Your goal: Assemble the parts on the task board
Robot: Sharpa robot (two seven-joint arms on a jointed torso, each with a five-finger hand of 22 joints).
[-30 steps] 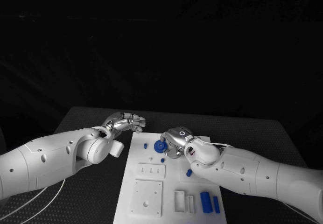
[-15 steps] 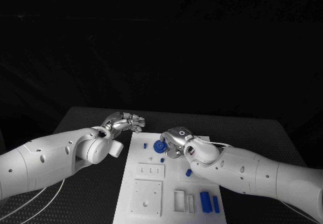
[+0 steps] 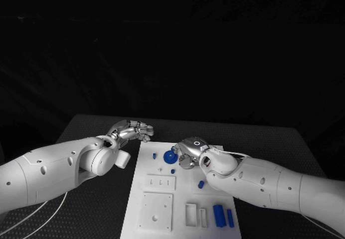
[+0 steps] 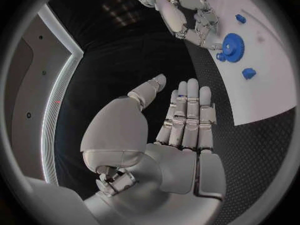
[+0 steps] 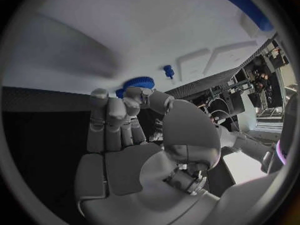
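The white task board (image 3: 159,199) lies in the middle of the table. A blue gear (image 3: 170,157) sits near its far end, also seen in the left wrist view (image 4: 232,47) and the right wrist view (image 5: 139,82). My right hand (image 3: 191,151) is just right of the gear, a fingertip at its rim. My left hand (image 3: 132,132) hovers off the board's far left corner, fingers straight and side by side (image 4: 187,117), holding nothing.
Small blue pegs (image 3: 154,155) (image 3: 173,171) stand near the gear, and another blue piece (image 3: 201,184) lies mid-board. Two blue bars (image 3: 219,215) (image 3: 231,217) lie at the near right. White recessed blocks (image 3: 161,182) fill the board's left side.
My right hand has shifted slightly right and toward me; the gear has stayed in place. The left hand has not moved.
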